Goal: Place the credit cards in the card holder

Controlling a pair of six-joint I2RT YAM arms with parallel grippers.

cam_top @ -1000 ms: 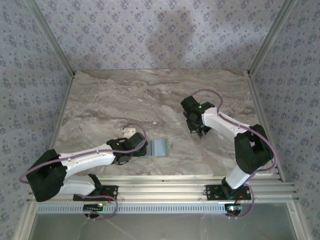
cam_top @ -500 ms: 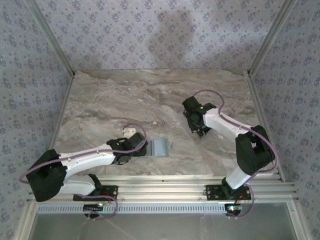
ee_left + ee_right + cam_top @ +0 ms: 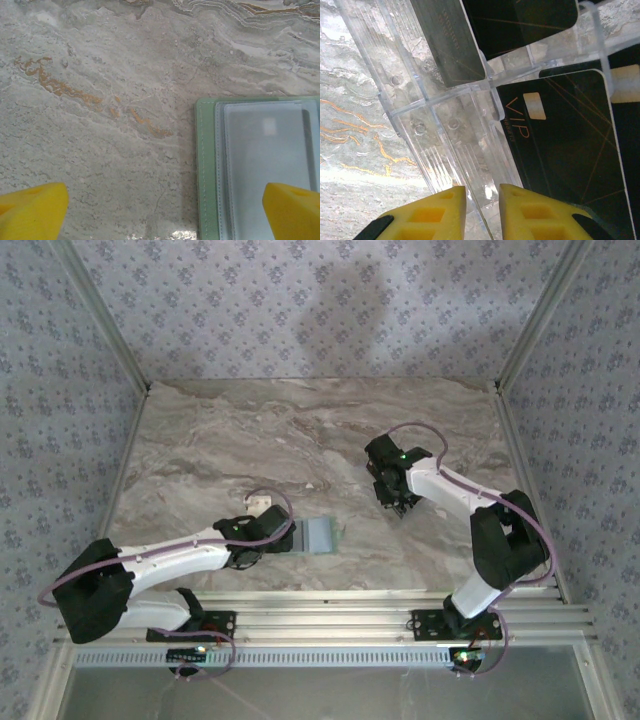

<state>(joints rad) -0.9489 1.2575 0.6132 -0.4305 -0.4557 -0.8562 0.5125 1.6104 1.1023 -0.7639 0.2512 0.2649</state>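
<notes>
The card holder (image 3: 318, 536) is a pale green wallet lying open on the marble, its clear inner sleeve (image 3: 265, 160) facing up. My left gripper (image 3: 292, 537) hovers over the holder's left edge, open wide (image 3: 162, 212), with nothing between its yellow fingertips (image 3: 30, 210). My right gripper (image 3: 397, 506) hangs over a clear plastic tray (image 3: 435, 130) that holds the black credit cards: a "VIP" card (image 3: 565, 155) lies just right of the jaws and others (image 3: 520, 20) lie further up. The right gripper (image 3: 482, 210) is open by a narrow gap, with a thin clear tray wall running between the fingertips.
Metal frame rails (image 3: 520, 340) border the marble table (image 3: 250, 440) at the sides and along the front. Patterned walls stand behind and beside it. Bare marble lies between the two arms and toward the back.
The right gripper's jaws have parted from nearly shut to a narrow gap, and that gripper shifted slightly. The left arm and the card holder have not moved.
</notes>
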